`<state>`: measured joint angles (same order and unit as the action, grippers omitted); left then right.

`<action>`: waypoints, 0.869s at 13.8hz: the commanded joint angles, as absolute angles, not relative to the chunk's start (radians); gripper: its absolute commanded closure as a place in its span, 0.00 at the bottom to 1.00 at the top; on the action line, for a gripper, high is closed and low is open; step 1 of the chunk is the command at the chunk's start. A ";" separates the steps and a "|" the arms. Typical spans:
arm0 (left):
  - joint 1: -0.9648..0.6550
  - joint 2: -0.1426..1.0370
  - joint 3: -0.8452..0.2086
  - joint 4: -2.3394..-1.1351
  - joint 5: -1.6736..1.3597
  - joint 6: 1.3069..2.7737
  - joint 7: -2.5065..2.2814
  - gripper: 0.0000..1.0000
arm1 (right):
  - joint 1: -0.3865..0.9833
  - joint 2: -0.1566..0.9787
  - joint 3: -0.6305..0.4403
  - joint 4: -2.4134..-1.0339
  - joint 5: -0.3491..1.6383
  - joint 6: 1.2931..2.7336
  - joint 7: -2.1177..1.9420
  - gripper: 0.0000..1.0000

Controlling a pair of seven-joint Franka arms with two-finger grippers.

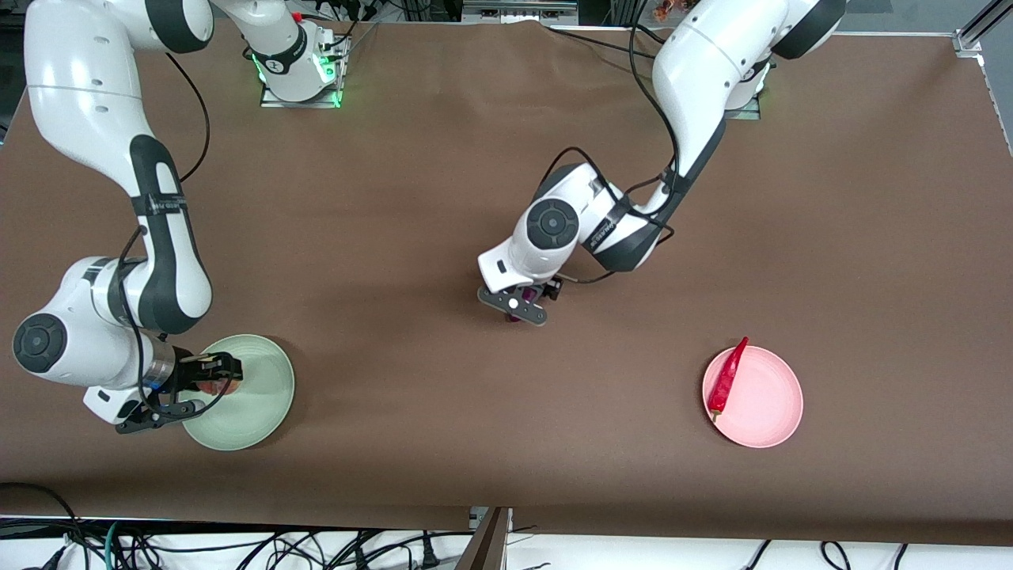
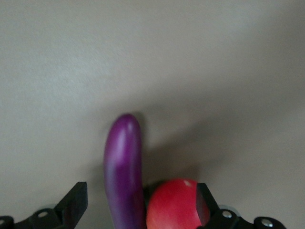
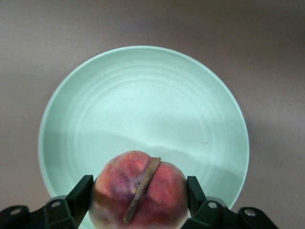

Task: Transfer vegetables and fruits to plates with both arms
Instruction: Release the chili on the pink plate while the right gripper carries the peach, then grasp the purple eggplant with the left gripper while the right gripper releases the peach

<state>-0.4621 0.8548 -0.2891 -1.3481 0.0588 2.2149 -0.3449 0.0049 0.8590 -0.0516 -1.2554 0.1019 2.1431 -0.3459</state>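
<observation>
- Peach (image 3: 138,193) sits pinched between the right gripper (image 3: 138,200) fingers, over the green plate (image 3: 143,109); grip looks snug on both sides, so it reads as carried in for a drop onto that plate.
- Front view agrees: right gripper (image 1: 215,378) hangs over the green plate (image 1: 261,412) at the right arm's end of the table, on the plate's side toward the arm's wrist, not over its middle.
- Whether the peach touches the plate surface I cannot tell; the plate is otherwise bare.
- Left gripper (image 1: 518,309) is low over the table's middle, jaws spread wide.
- Left wrist view shows eggplant (image 2: 125,171) and red fruit (image 2: 174,205) lying side by side on the table, both in the gap of the left gripper (image 2: 143,210).
- Eggplant lies near one finger (image 2: 74,205) with a gap showing; red fruit is right against the other finger, touching or nearly so.
- Judgement: two items between spread jaws means closing now could catch both or push one away; gripper probably needs to centre on one first.
- Which item is the target I cannot tell.
- Chili (image 1: 726,380) already lies on the pink plate (image 1: 764,404) toward the left arm's end, along the plate's edge with its tip over the rim, so the vegetables go there; eggplant belongs there next.
- Green plate looks like the fruit plate; red fruit remains to move there after the peach.
</observation>
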 commanded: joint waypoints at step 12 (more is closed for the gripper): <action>-0.451 0.882 -0.250 -1.371 0.173 2.267 -0.333 0.92 | 0.018 0.839 -0.021 -1.209 0.166 2.139 -0.388 0.00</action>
